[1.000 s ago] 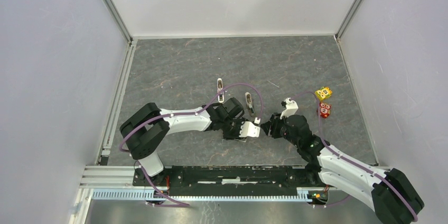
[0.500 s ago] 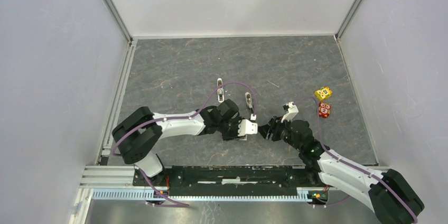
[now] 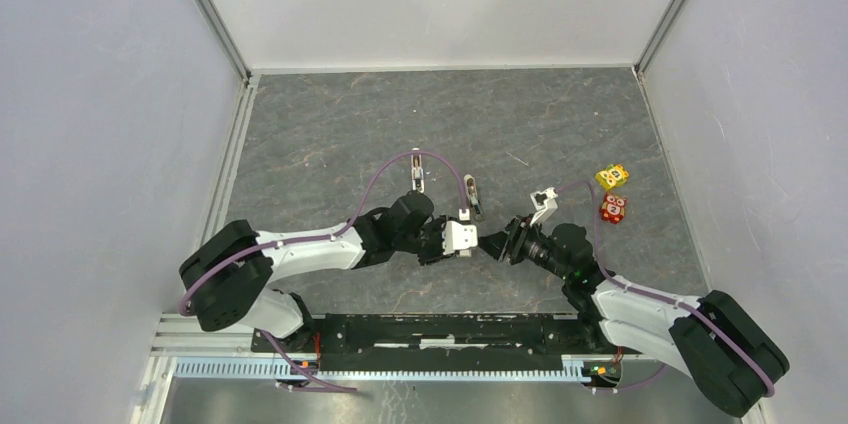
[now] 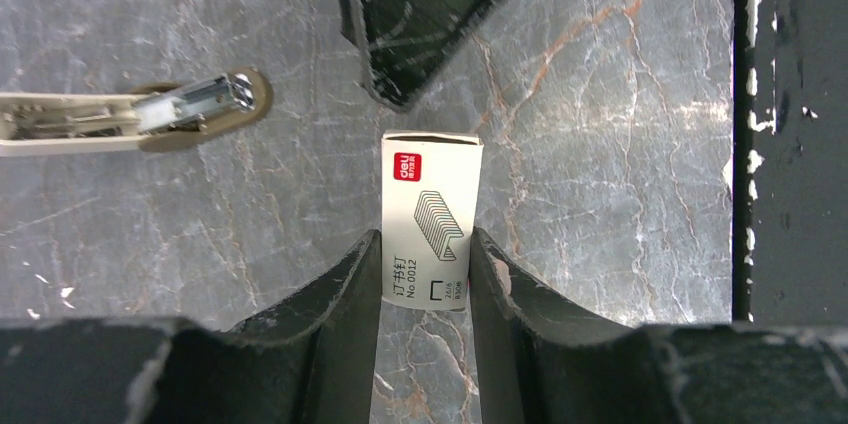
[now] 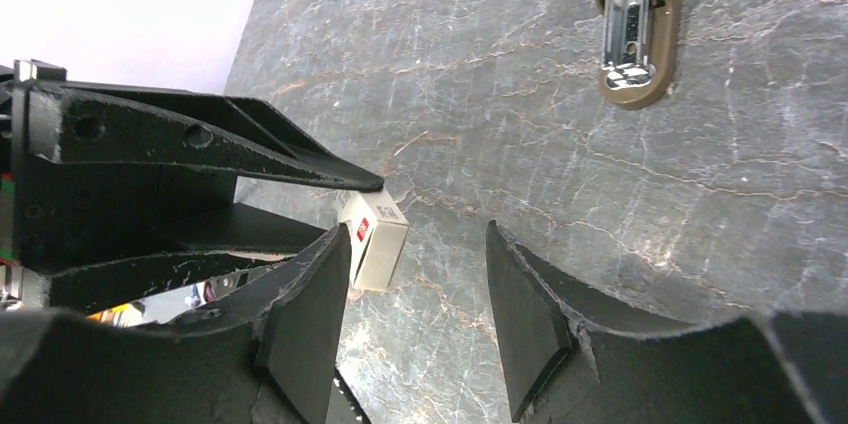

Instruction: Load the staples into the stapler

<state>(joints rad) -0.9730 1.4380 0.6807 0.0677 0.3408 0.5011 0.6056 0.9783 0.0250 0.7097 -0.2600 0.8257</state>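
Note:
My left gripper (image 4: 425, 244) is shut on the small whitish staples box (image 4: 432, 204) with a red mark, held just above the floor; the same box (image 3: 460, 236) shows in the top view. The staples themselves do not show. My right gripper (image 5: 418, 234) faces the box (image 5: 376, 244) end-on and stands open, its left finger close beside the box and the right finger well apart. The beige stapler (image 3: 470, 195) lies just behind the two grippers, its metal channel showing; the stapler (image 4: 135, 110) is left of the box in the left wrist view and right of it in the right wrist view.
A second beige stapler-like piece (image 3: 417, 170) lies further back left. A yellow cube (image 3: 612, 177) and a red cube (image 3: 613, 208) sit by the right wall. The black base rail (image 4: 790, 134) runs along the near edge.
My right gripper has opened wider and come off the box. The right gripper has shifted a little to the left; the left grip is unchanged.

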